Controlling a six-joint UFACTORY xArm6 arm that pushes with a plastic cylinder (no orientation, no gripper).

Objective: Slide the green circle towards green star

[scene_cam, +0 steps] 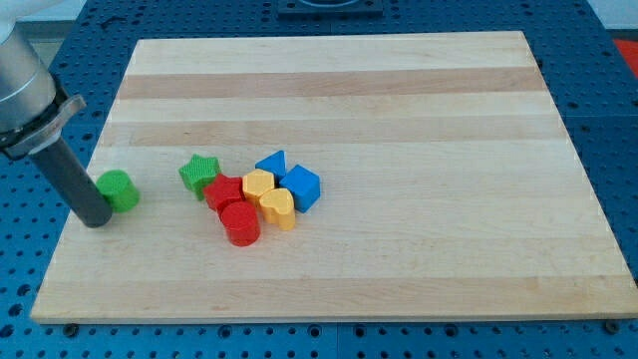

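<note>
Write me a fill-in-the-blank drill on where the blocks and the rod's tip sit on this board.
1. My tip stands just to the view's ___ of the green circle.
2. The green star touches the ___ star.
3. The red cylinder lies nearest the view's ___.

Missing words: left; red; bottom.

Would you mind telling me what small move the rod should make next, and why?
Probably a short push toward the view's right. My tip sits just left of the green circle, and the green star lies to the circle's right with bare board between them, so pushing rightward should close that gap.
</note>
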